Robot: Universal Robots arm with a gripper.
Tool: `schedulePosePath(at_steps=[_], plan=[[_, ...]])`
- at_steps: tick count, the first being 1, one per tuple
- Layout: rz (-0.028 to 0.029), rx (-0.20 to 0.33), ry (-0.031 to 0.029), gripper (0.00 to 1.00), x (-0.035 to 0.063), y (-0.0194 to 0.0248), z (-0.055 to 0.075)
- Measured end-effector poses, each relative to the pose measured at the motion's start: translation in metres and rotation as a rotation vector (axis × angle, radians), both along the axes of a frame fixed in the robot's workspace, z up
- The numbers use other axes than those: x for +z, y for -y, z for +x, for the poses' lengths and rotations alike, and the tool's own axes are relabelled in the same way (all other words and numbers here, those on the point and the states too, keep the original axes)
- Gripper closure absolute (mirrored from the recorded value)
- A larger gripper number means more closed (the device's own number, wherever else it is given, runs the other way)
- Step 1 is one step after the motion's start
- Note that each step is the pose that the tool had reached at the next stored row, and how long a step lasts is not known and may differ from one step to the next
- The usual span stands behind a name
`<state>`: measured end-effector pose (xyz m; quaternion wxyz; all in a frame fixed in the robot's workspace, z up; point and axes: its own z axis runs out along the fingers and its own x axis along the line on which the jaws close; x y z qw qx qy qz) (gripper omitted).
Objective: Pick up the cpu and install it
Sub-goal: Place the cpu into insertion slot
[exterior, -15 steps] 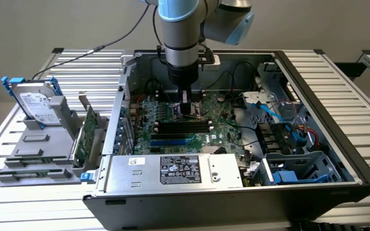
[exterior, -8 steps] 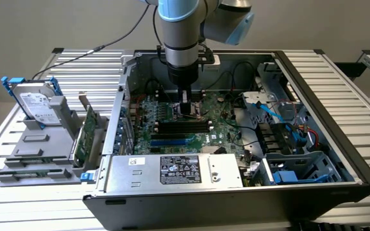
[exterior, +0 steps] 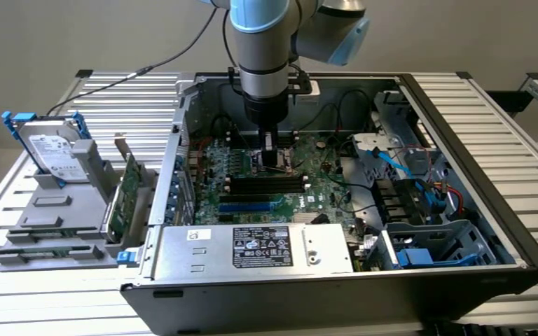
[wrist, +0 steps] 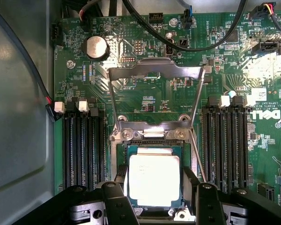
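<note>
Black fingers (wrist: 116, 199) of the gripper (wrist: 154, 187) press against two opposite edges of the cpu (wrist: 154, 180), pinching it between them. The cpu lies flat in the socket (wrist: 152, 132) near the middle of the green motherboard (wrist: 225, 65), between two banks of black memory slots (wrist: 84, 140). The socket's metal load plate (wrist: 154, 72) stands swung open. From the exterior view, the arm (exterior: 261, 49) reaches straight down into the open computer case (exterior: 344, 308).

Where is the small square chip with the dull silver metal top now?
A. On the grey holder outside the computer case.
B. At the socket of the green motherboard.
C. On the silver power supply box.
B: the small square silver-topped cpu lies at the socket on the green motherboard, with the gripper right at it.
</note>
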<state>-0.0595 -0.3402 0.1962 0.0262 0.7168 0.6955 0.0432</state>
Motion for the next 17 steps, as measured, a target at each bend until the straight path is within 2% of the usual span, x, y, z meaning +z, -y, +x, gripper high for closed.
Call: schedulePosePath(at_steps=[17], plan=[[0.0002,0.0,0.0001,0.44,0.0,-0.0003,0.0005]])
